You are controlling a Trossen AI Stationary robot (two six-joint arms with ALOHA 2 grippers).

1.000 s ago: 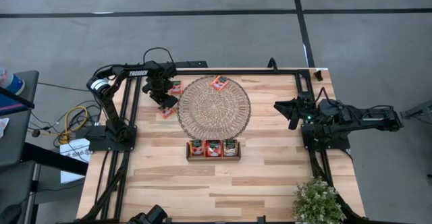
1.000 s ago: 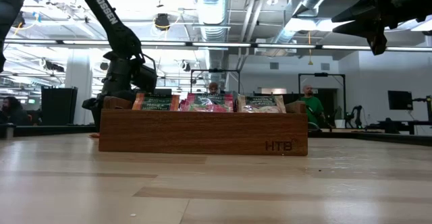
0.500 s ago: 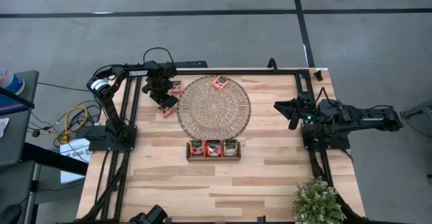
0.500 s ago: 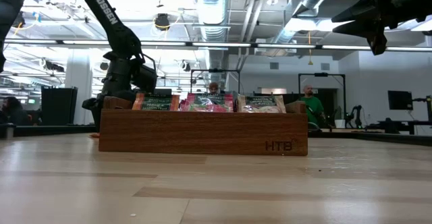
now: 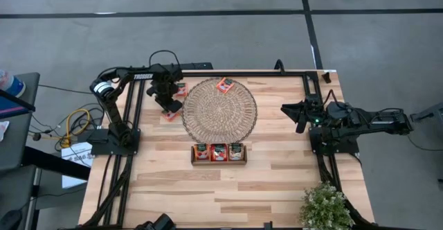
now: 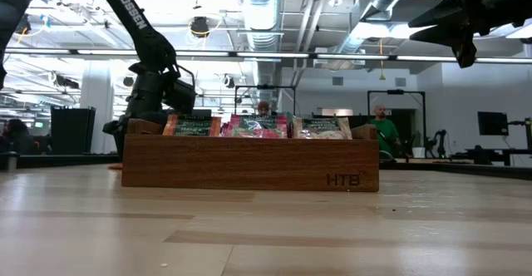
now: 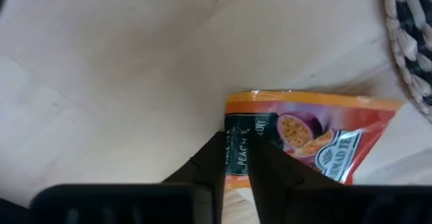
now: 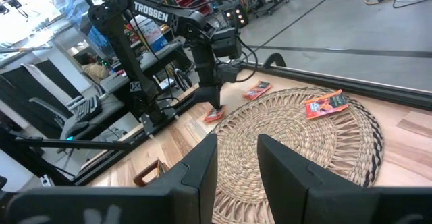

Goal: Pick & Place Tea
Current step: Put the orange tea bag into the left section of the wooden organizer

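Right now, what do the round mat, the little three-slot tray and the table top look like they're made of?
Round mat: coiled, woven straw-like fibre, matte, with open loops at the rim. Three-slot tray: brown wood, smooth, grain visible, letters stamped in. Table top: pale wooden planks, likely butcher block, faint sheen.

Bright all over, lit by long ceiling lamps (image 6: pixel 208 53); soft small shadows; very blurry and washed out up close by the left wrist.

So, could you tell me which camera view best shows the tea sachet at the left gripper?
The left wrist view: the tea sachet lies at its lower right, edge between the left gripper fingers. High view shows a speck; right wrist view, a distant one; low view hides it.
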